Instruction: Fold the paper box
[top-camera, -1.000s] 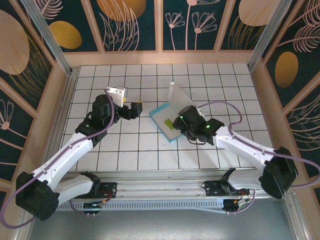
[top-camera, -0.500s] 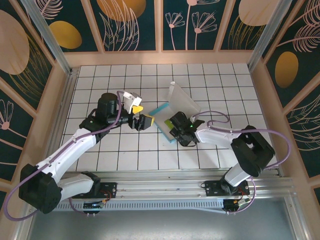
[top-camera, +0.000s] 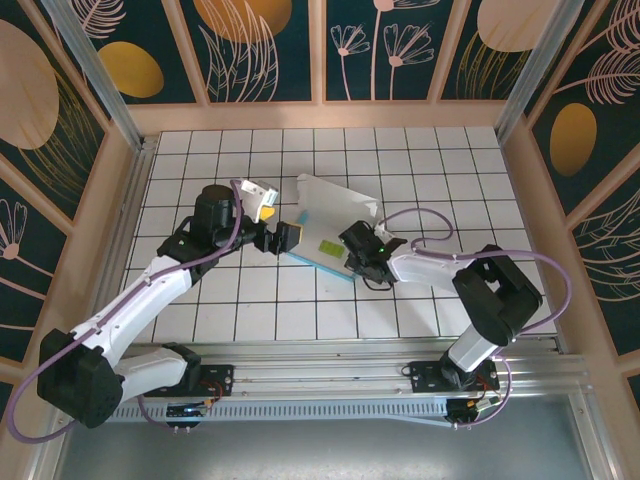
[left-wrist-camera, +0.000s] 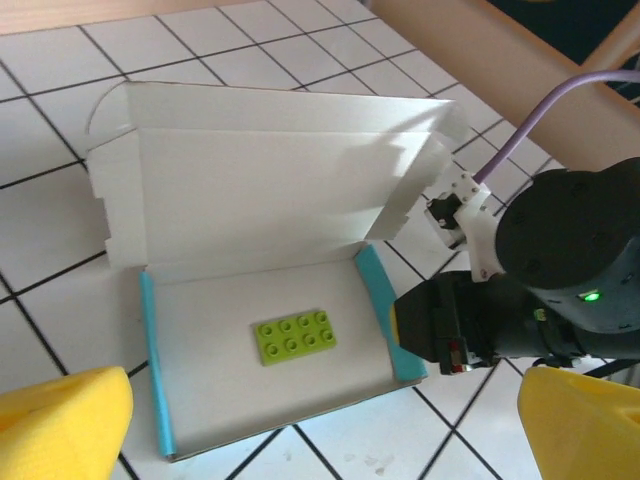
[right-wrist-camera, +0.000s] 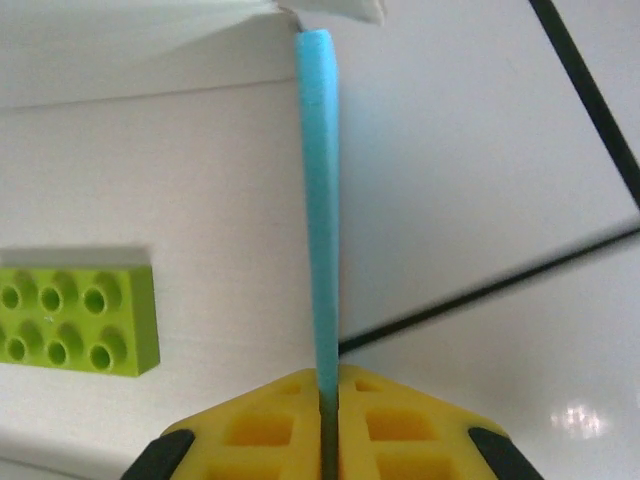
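From the top camera we see a table (top-camera: 420, 160) of white tiles with dark grid lines. It is closed in by a wooden frame (top-camera: 320, 115) and dark teal wall panels (top-camera: 260, 50) painted with golden and pink plants. The paper box (top-camera: 325, 215) lies near the middle of the table with its lid raised, and a yellow-green brick (top-camera: 329, 245) lies inside. The left gripper (top-camera: 283, 238) stands just beside the box's left edge. The right gripper (top-camera: 352, 262) is at its near right side.

In the left wrist view, the yellow fingers (left-wrist-camera: 60, 420) are spread wide and nothing is between them. Beyond them the box shows light blue side walls and a white lid leaning back.

In the right wrist view, the yellow pads (right-wrist-camera: 260, 425) are pressed together on the thin light blue wall. The brick lies flat on the white floor of the box, to the left of this wall, and the tiles are to the right.
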